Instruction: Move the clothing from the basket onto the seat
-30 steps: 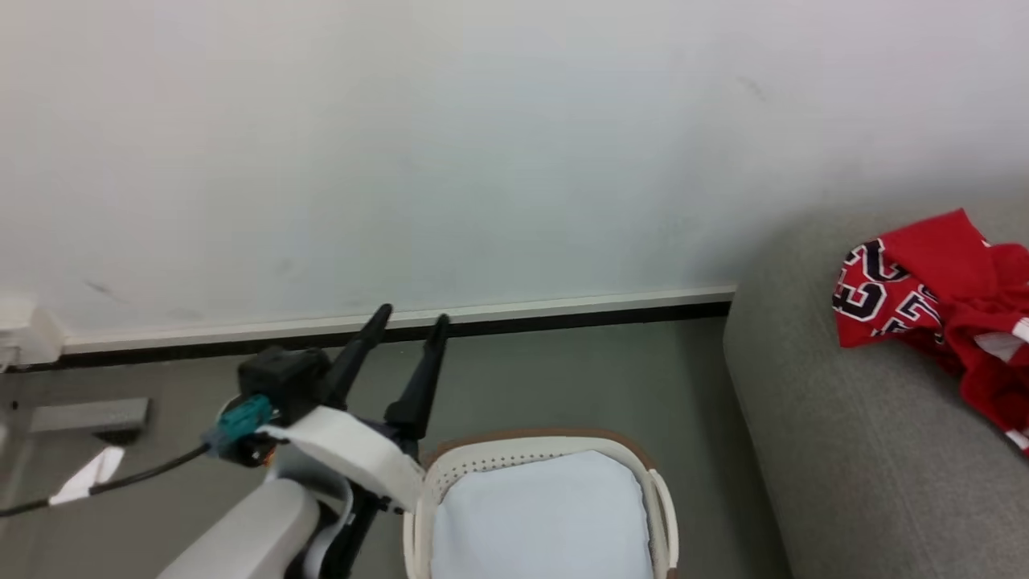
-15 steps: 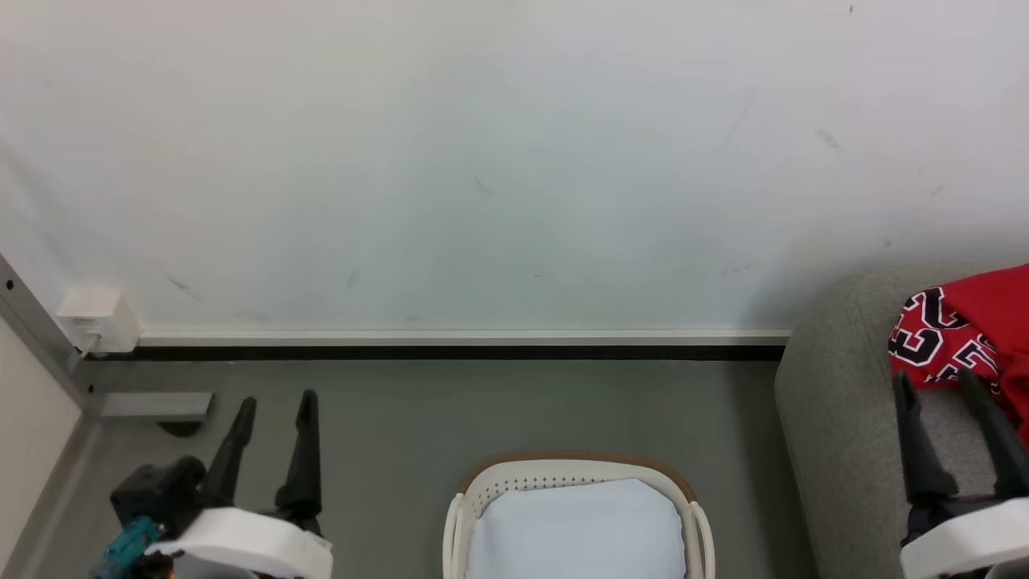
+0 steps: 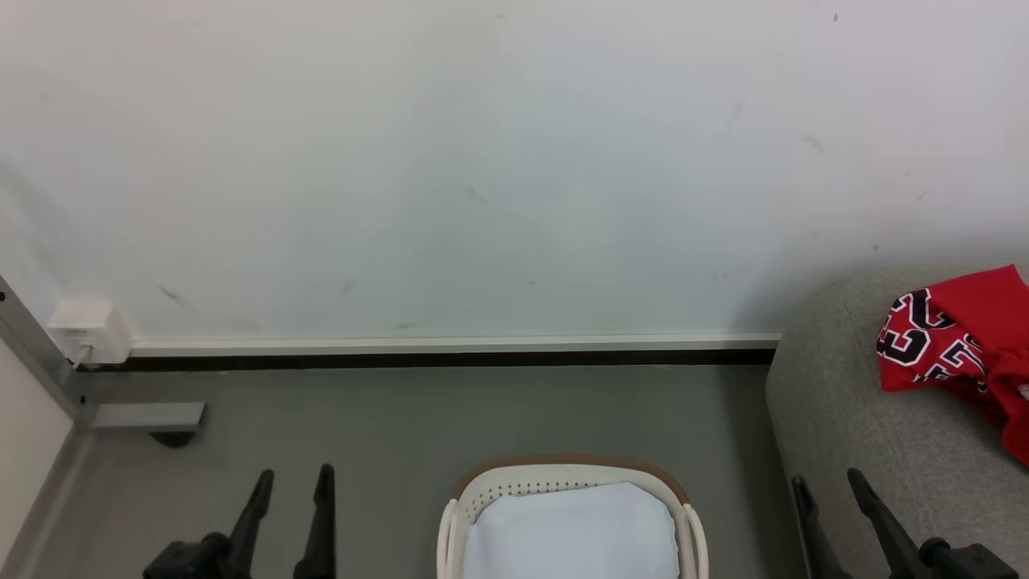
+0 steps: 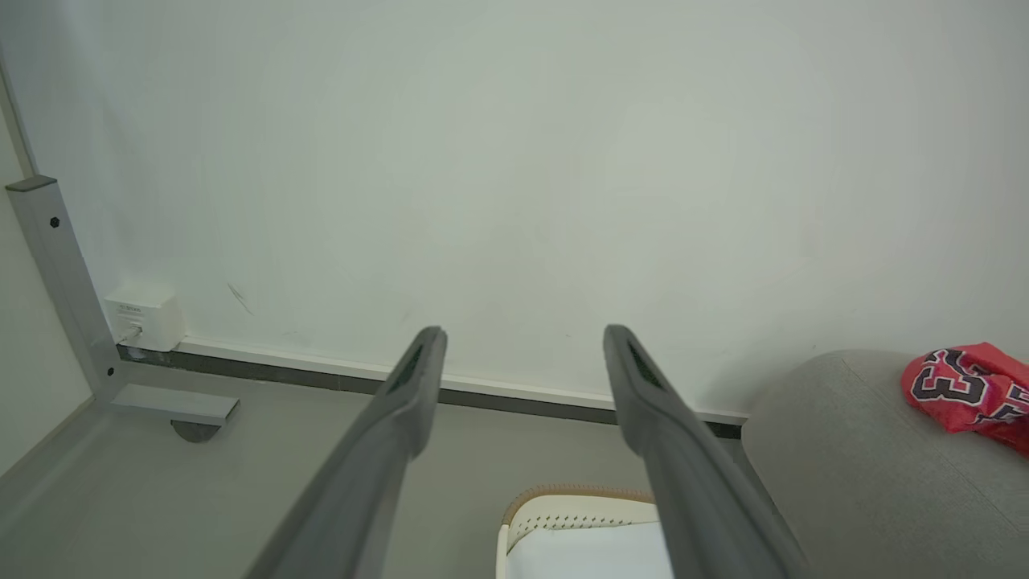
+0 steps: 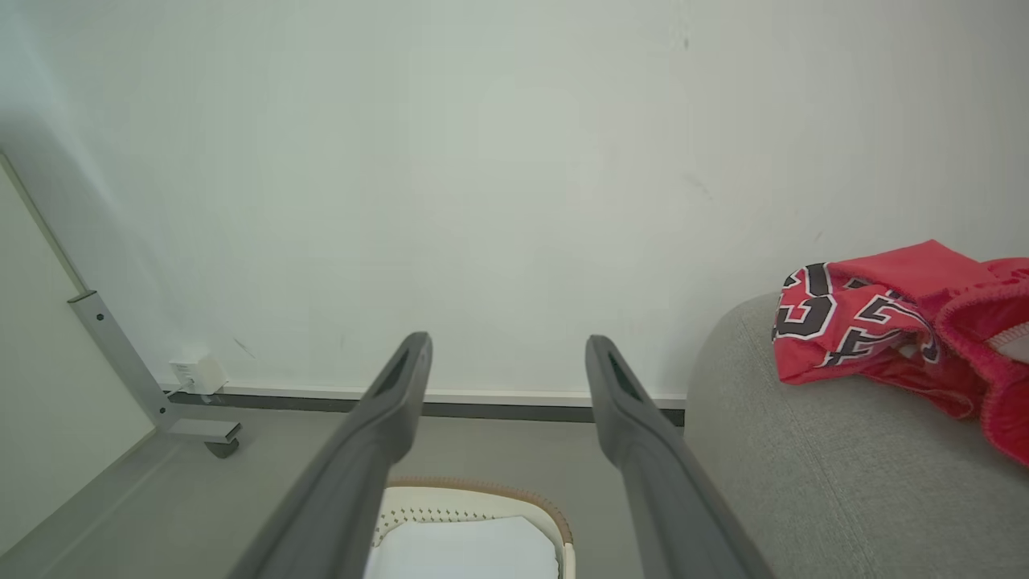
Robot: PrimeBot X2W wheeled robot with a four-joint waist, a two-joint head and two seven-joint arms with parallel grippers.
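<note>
Clothing (image 3: 957, 346) on seat (image 3: 844, 450) at 3 o'clock, basket (image 3: 563, 470) holds lining (image 3: 571, 531) alone; hence your left gripper (image 3: 295, 474), right gripper (image 3: 825, 478) idle, jaws parted, empty.

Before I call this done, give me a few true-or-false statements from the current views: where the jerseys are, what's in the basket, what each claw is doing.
1. The jerseys lie on the sofa. True.
2. A jersey is in the basket. False: the part of its inside that shows holds white lining, no red cloth.
3. The left claw is shut on cloth. False: it is open and empty, over the floor.
4. The right claw is open and empty. True.
5. The basket stands on the sofa. False: it stands on the floor beside the sofa.
</note>
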